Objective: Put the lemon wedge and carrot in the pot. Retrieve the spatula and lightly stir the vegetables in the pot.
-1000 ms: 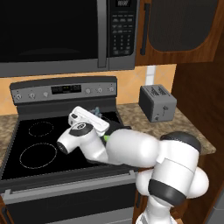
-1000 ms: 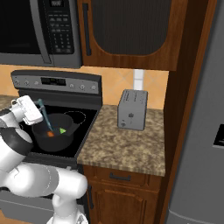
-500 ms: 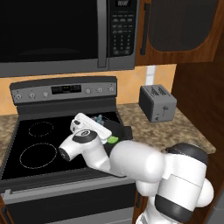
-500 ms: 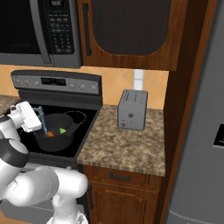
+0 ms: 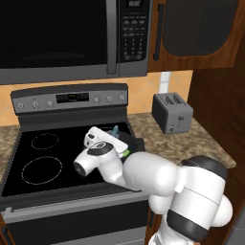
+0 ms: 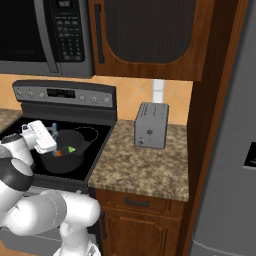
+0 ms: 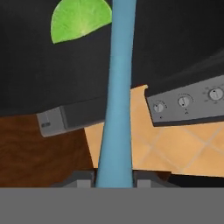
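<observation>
Overhead, a microwave [image 6: 47, 37] hung above the black stove [image 5: 43, 162], granite counter [image 6: 145, 167] carried a silver toaster [image 6: 151, 125], pot [image 6: 67, 155] on the stove held lemon wedge [image 6: 72, 149] and carrot [image 6: 58, 153], gripper [image 7: 113, 177] clamped the blue spatula [image 7: 117, 96] reaching into the pot.

pot [image 6: 65, 155] on stove [image 6: 97, 137]; toaster [image 6: 151, 125] on counter [image 6: 145, 170]

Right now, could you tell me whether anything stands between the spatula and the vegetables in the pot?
Nothing visible does. The gripper holds the spatula, which runs straight into the pot beside the lemon wedge; the carrot lies nearby.
</observation>
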Tool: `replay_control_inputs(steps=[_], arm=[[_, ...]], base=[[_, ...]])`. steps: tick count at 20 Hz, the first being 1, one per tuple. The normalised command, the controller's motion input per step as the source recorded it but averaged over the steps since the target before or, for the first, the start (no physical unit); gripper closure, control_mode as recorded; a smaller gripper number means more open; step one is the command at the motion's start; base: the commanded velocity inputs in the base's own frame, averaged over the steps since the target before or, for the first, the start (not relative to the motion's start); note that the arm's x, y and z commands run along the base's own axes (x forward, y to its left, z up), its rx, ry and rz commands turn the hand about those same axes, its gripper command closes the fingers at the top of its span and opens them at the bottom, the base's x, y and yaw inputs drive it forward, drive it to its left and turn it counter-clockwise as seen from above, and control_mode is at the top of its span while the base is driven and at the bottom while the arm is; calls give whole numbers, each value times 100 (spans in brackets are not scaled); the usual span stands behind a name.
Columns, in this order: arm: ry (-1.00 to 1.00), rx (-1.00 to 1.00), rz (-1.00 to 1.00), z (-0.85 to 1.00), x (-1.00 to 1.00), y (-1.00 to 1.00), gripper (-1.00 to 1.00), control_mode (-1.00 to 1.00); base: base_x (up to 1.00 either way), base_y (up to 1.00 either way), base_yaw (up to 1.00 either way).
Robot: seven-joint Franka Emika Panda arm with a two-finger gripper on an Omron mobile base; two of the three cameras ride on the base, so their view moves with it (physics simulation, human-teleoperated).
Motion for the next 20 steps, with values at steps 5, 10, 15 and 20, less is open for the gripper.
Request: replay_control_inputs(steps=[5,10,15,20], arm=[[-2,-38,0,-20,1,-29,100,-100],[-4,-45,0,0,0,-15,100,-100],[0,-11,0,-1,0,-4,100,-100],[0,4,0,16,0,0,100,-100]], base=[[0,0,0],[0,0,0],[0,0,0],[0,0,0]])
